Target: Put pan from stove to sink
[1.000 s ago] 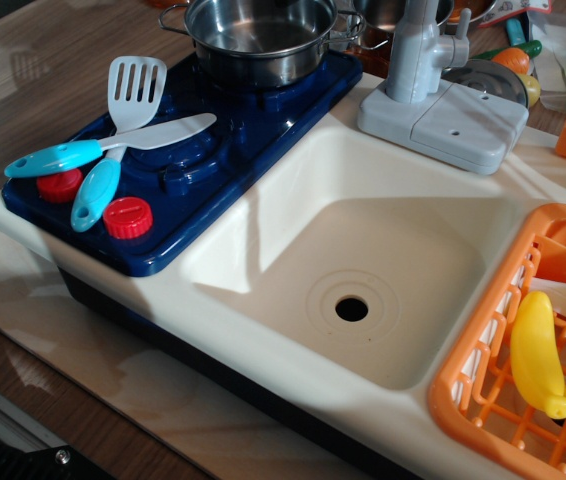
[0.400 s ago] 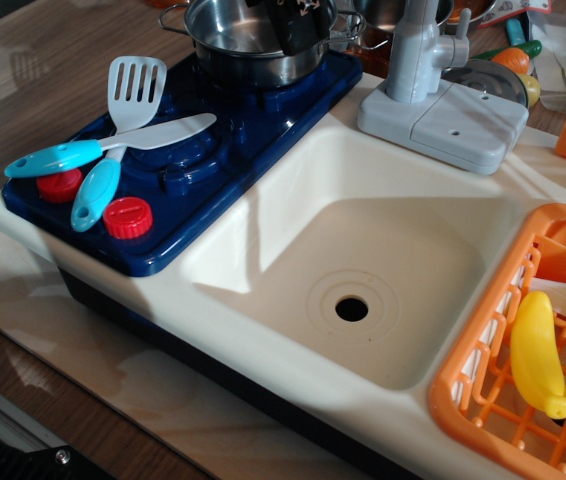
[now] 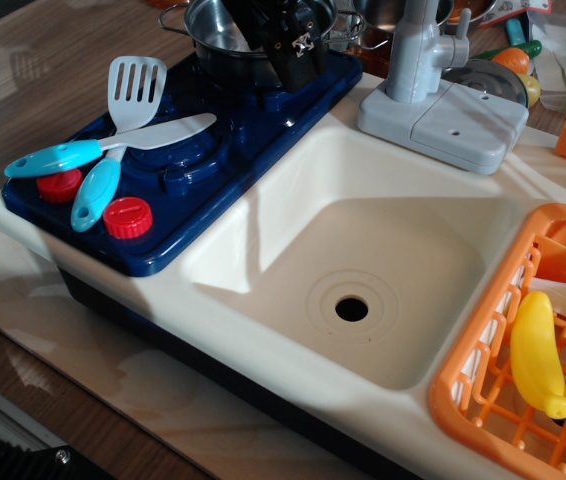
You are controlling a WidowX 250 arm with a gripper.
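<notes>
The toy kitchen unit rests on a pale, glossy plywood-like board [image 3: 163,395], visible along the lower edge from 6 o'clock to 9 o'clock. The board lies on a dark brown wood-grain tabletop [image 3: 33,75], which fills the area from 9 o'clock to 11 o'clock and reappears at 7 o'clock. Broad, soft reflections of overhead light cross the tabletop at 10 o'clock. A grey metal rail with 1 screw head [image 3: 23,428] runs diagonally at 7 o'clock. No wall, window or floor is visible.

Two red knobs [image 3: 59,185] [image 3: 127,217] are showing, two blue-handled utensils [image 3: 113,145] [image 3: 123,135] are lying across the stove [image 3: 253,125], one pan [image 3: 218,40], and seemingly one yellow banana [image 3: 536,355].
</notes>
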